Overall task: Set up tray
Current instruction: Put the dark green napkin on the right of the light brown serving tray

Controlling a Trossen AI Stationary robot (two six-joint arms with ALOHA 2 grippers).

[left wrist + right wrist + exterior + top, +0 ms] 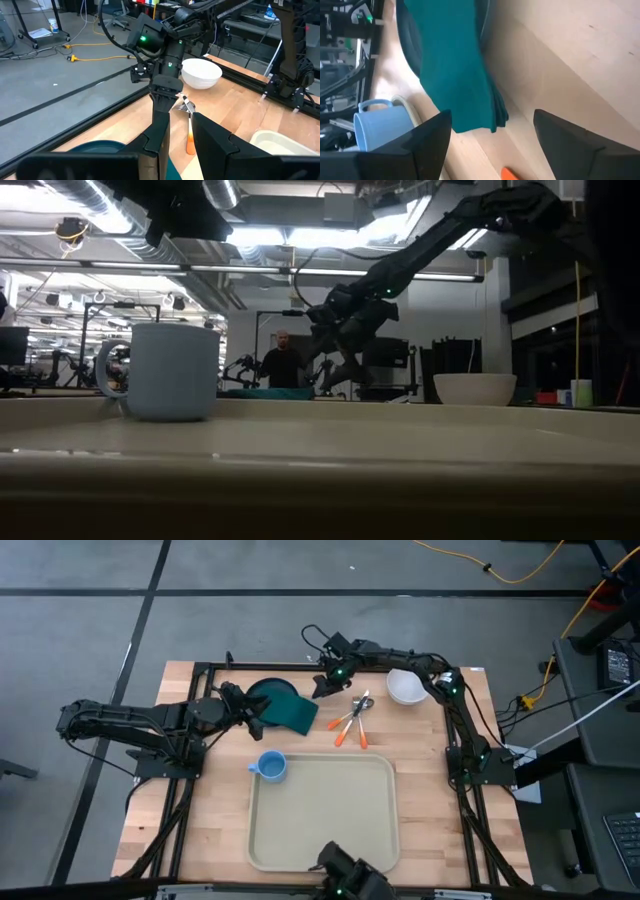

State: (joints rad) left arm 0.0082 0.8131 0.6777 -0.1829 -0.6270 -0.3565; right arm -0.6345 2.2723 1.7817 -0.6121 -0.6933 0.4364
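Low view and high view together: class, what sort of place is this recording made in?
Probably a robotics lab or workshop: a light wooden table on a black metal frame, yellow cables across a grey floor, exposed ceiling ducts and more equipment rigs behind.

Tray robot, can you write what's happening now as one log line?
tray: bare | napkin: over plate | left gripper: raised | right gripper: open, near napkin | mug: beside tray
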